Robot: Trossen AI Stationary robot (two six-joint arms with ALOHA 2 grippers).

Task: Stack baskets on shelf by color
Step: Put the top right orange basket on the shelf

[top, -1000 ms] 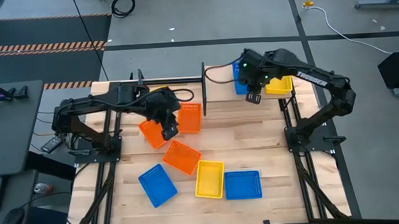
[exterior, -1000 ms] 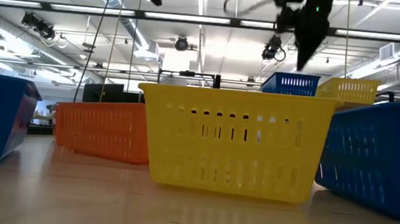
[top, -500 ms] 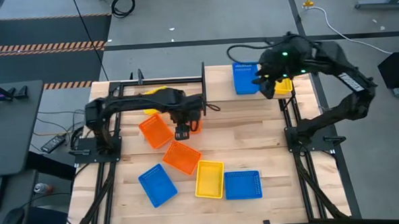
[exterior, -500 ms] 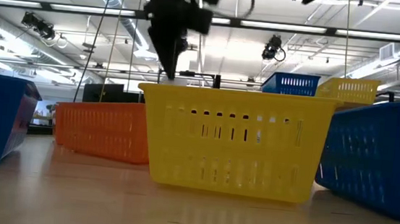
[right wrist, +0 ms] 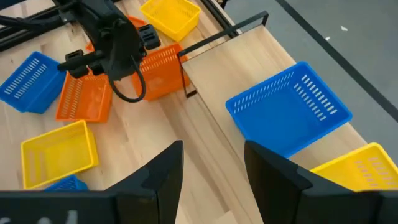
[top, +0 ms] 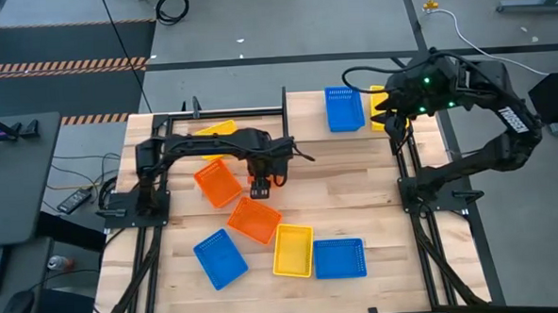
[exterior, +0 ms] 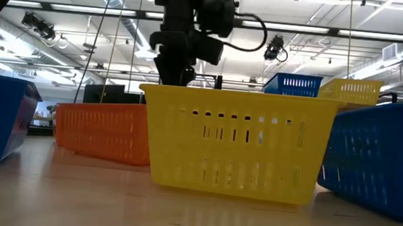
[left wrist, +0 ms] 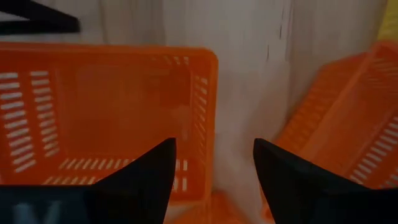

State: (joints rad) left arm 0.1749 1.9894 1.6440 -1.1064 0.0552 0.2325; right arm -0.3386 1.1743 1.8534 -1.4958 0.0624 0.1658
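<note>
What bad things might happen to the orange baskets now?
The left gripper hangs open over the rim of one orange basket, with another orange basket close beside. If its fingers close off-centre, they might pinch only the thin wall, so the basket could tilt or slip. Coming down, they could also bump the neighbour.

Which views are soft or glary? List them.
Left wrist view: blurred, the orange basket smeared, the left gripper open over it. Low view: ceiling lamps glare, the yellow basket sharp. High and right wrist views: evenly lit, crisp.
</note>
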